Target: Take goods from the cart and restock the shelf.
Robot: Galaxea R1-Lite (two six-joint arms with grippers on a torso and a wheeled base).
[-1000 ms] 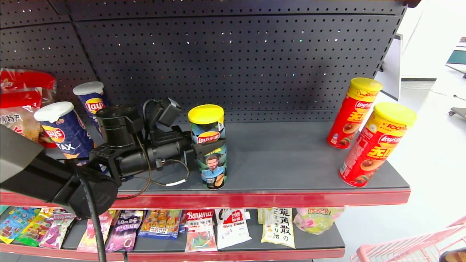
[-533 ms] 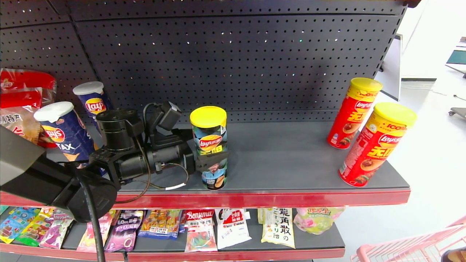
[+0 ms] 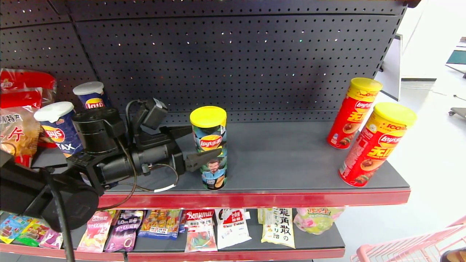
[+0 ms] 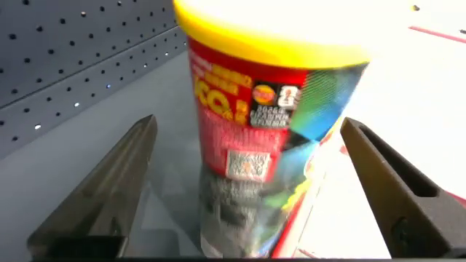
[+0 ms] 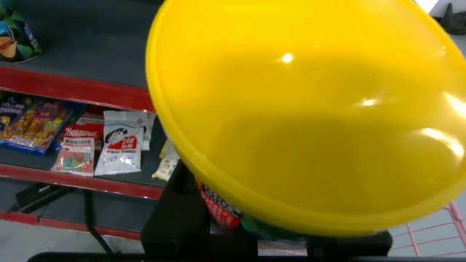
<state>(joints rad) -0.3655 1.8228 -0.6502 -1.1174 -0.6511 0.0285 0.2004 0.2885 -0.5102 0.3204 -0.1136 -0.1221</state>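
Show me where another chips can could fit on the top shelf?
The wide bare stretch of shelf between the yellow-lidded middle can and the two red cans is free. The left side is crowded: the open pincer around that can, then blue cans.

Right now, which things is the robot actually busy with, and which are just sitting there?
In the job: left gripper, open around the yellow-lidded can; second can at the right wrist; shelf; pink cart.
Lying about: red cans; blue cans; snack packets below.
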